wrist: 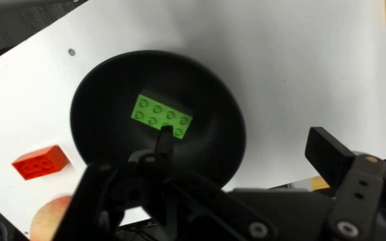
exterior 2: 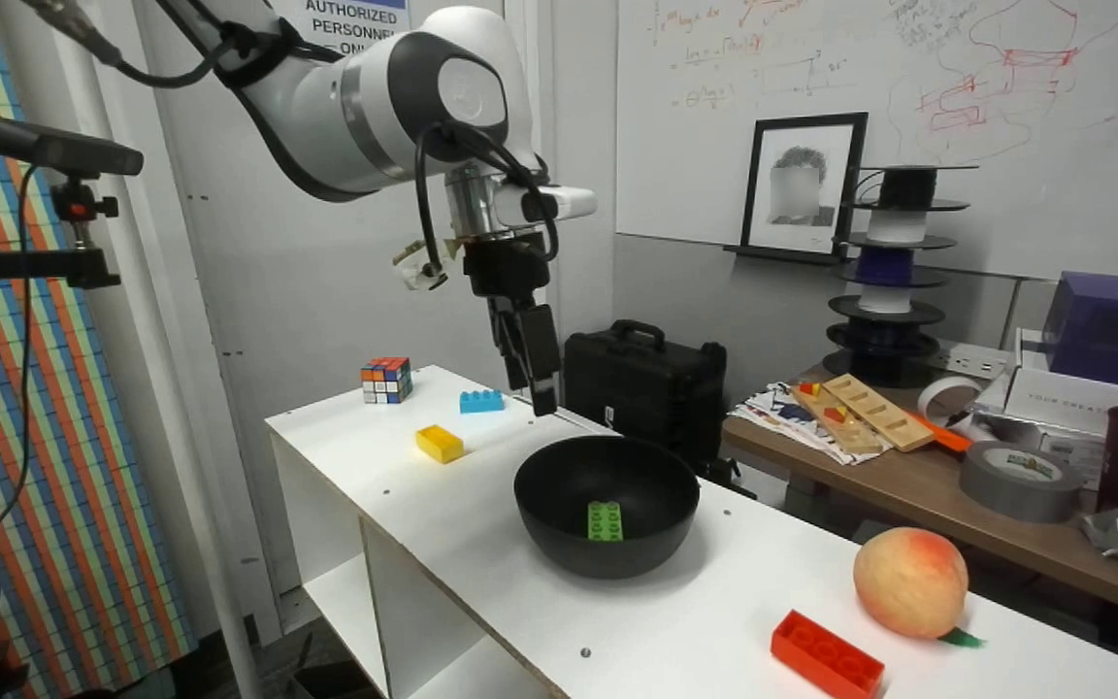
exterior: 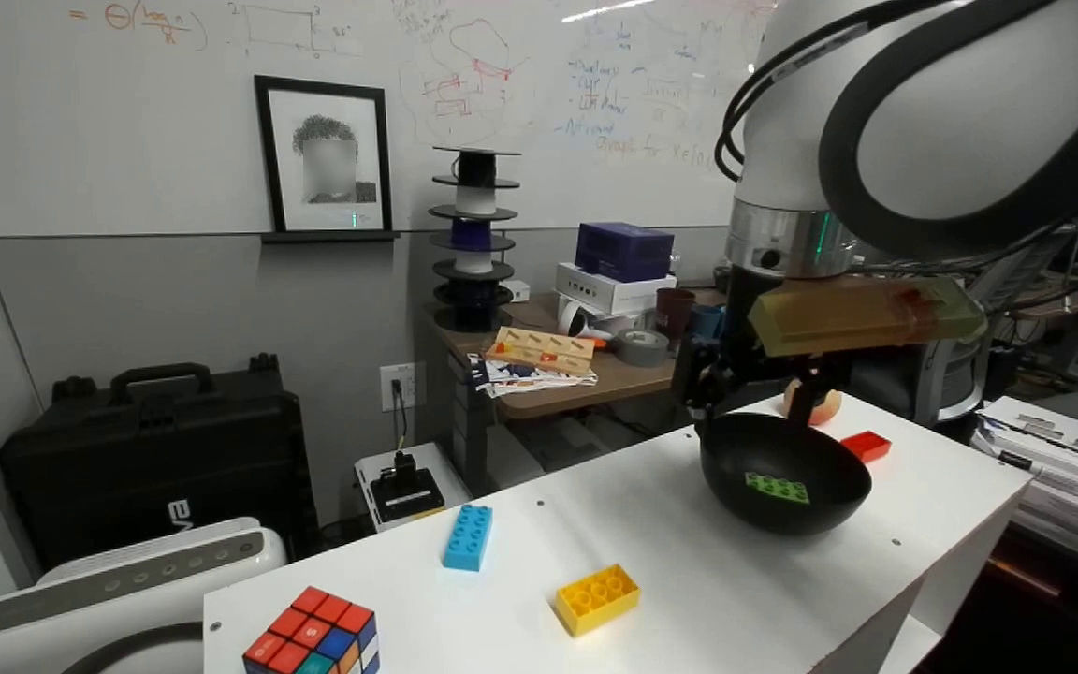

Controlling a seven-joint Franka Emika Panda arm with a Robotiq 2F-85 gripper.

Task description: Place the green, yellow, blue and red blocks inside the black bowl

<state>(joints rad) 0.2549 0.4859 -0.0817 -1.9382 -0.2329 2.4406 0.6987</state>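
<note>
"How is the job on the white table (exterior 2: 481,515) coming along?"

"The black bowl (exterior 2: 569,539) is standing upright there, holding 1 of the 4 blocks. I'm judging that as 1 done, 3 left."

"And the claw (wrist: 241,132)?"

"It's hanging near the bowl's rim, fingers standing wide apart, gripping nothing."

"So (leaving out the peach (exterior 2: 910,582) and the puzzle cube (exterior 2: 387,381), which aren't counting) which blocks are needing a lift?"

"Not the green block (exterior 2: 605,521): it's lying studs up inside the bowl, so it's looking finished. The red block (exterior 2: 827,655) is lying outside, near the peach. The yellow block (exterior 2: 440,444) and blue block (exterior 2: 481,401) are lying past the bowl's opposite side, nearer the puzzle cube."
</note>
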